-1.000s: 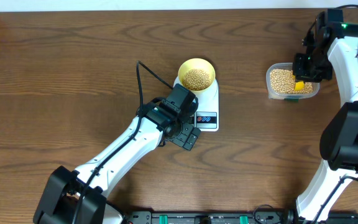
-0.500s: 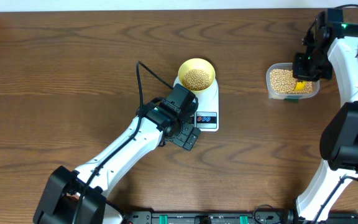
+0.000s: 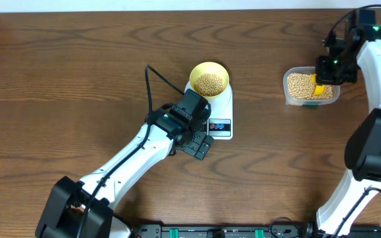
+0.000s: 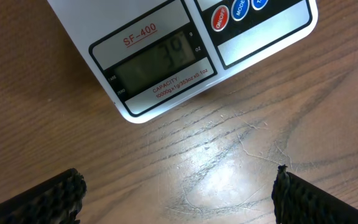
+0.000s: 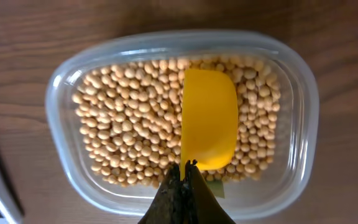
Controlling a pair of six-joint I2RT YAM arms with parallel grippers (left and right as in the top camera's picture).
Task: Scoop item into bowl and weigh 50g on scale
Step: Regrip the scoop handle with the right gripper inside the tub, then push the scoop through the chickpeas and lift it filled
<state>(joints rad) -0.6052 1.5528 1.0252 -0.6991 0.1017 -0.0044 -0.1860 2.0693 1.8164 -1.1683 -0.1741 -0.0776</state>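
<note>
Soybeans sit in the bowl on the scale; left gripper spread, right gripper pinching the yellow scoop.

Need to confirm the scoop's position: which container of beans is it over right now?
The clear tub, standing directly on the table: the right gripper holds the yellow scoop over its beans. The other, the yellow bowl, sits on the scale.

A dark wooden table fills the view, its grain running lengthwise. Near its right end stands a clear, round-cornered tub with a yellow scoop inside, a little right of middle. A thin black cable arches above mid-table.
</note>
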